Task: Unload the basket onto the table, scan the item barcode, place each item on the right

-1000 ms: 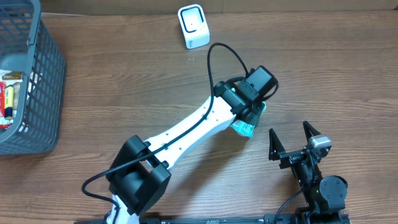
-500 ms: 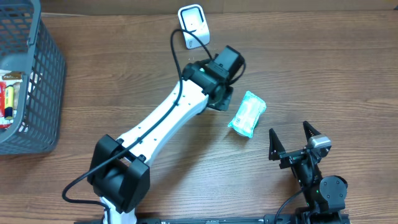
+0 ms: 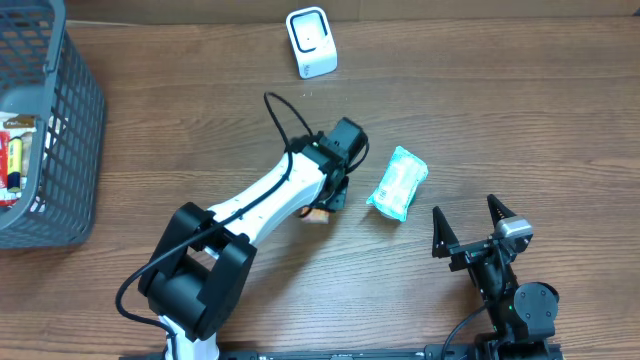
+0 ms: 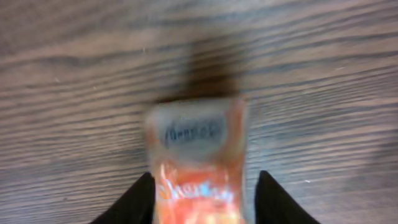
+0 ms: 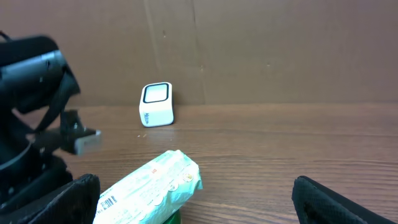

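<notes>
Tabletop (image 3: 520,90) of wood, with grey mesh basket (image 3: 75,120) at upper left. Left gripper (image 4: 205,180), at centre, straddles a blurred orange packet (image 3: 318,214) lying on the wood, though whether it is clamped is impossible to judge; right gripper (image 3: 465,210), lower right, has its jaws spread wide. Teal packet (image 3: 397,183) lies right of centre; white scanner (image 3: 311,42) stands at top centre.

Dark script logo across the pale top band of the orange packet (image 4: 199,168), too blurred to read. Barcode (image 5: 107,202) with tiny print on the pale green pack (image 5: 149,183), digits illegible. Nothing else readable.
</notes>
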Controlling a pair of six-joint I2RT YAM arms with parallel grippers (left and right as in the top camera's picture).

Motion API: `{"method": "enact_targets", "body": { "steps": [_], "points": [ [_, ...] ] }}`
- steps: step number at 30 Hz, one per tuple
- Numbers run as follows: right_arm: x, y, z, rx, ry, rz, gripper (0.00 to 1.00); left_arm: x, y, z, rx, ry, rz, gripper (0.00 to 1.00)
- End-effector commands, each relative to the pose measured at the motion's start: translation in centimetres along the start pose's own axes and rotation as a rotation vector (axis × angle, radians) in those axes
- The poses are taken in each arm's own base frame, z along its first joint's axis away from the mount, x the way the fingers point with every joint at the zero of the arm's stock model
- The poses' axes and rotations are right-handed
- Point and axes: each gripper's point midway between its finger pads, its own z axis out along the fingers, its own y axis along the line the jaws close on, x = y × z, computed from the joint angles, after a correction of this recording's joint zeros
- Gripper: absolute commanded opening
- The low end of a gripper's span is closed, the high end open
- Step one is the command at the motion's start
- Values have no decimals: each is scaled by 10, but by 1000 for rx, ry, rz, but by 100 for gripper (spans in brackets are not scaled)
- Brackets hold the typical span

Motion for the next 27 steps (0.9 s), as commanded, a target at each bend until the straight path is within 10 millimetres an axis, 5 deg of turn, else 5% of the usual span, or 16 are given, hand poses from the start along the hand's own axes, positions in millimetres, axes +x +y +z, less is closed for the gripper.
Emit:
{"method": "enact_targets", "body": {
  "steps": [1, 3, 6, 14, 19, 27],
  "points": [
    [2, -3, 0, 13, -3, -6, 100, 0, 2, -2, -1, -19, -30, 47],
    [2, -3, 0, 13, -3, -6, 100, 0, -1, -2, 15, -20, -30, 77],
    [2, -3, 0, 13, -3, -6, 100, -5, -7, -6, 47, -25, -29, 88],
    [2, -3, 0, 13, -3, -6, 100, -61, -11, -88, 137, -133, -8, 95],
    [2, -3, 0, 13, -3, -6, 100, -73, -39, -129, 270, -184, 170, 100],
    [2, -3, 0, 13, -3, -6, 100, -66, -78, -117, 343, -195, 267, 100]
  ]
}}
